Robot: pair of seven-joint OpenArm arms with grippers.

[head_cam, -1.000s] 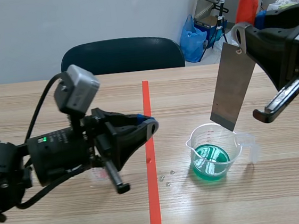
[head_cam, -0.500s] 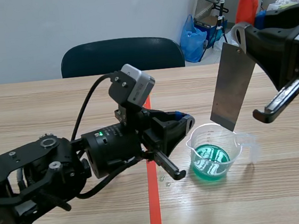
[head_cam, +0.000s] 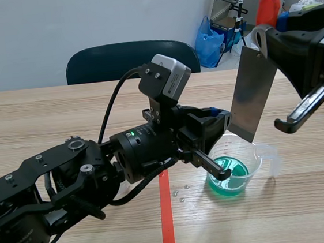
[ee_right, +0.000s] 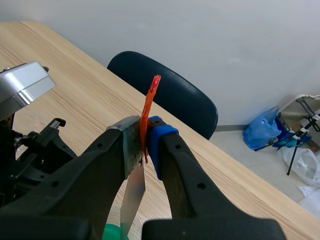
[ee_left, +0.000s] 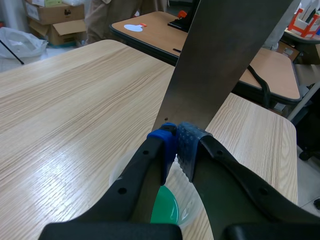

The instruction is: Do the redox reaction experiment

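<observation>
Left gripper (ee_left: 177, 144): has swung in from the table's left, fingers closed pad to pad at the lower edge of the flat grey metal strip (head_cam: 253, 91).
Right gripper (ee_right: 142, 145): unmoved, clamped on the strip's top.
Strip hangs just above the clear plastic beaker (head_cam: 260, 159) of green liquid; left gripper likely to draw back next.

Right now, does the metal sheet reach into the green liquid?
No: the metal sheet hangs from the right tool with its lower edge clear above the green liquid in the beaker.
</observation>
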